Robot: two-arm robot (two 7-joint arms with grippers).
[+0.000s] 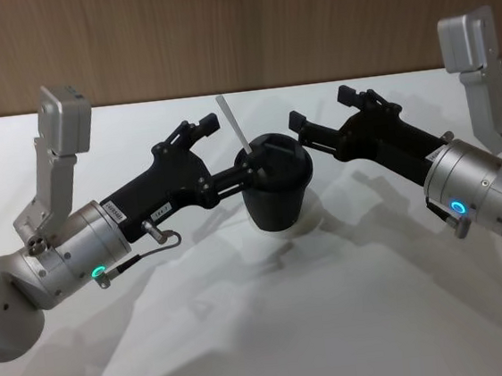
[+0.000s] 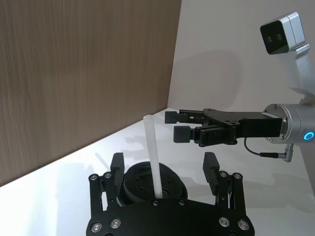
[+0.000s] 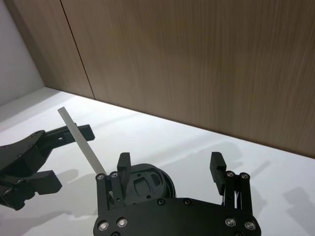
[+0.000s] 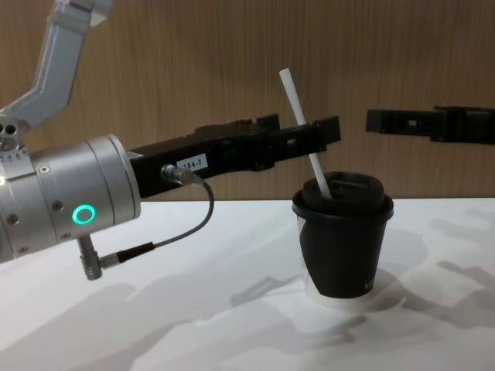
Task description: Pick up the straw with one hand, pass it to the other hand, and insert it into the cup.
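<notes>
Wood wall, white table | straw stands tilted in cup lid, seemingly inserted | left gripper jaws spread beside it | right gripper jaws spread, just right

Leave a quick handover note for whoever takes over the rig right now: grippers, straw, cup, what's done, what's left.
Left gripper: open, fingers on either side of the straw, not clamped on it.
Right gripper: open, hovering beside the cup, holding nothing.
Straw: standing tilted in the cup's lid, upper end leaning toward the left arm.
Cup: upright on the white table, between both grippers.
Done: straw is inserted.
Left: probably only backing both grippers away without knocking the straw.
</notes>
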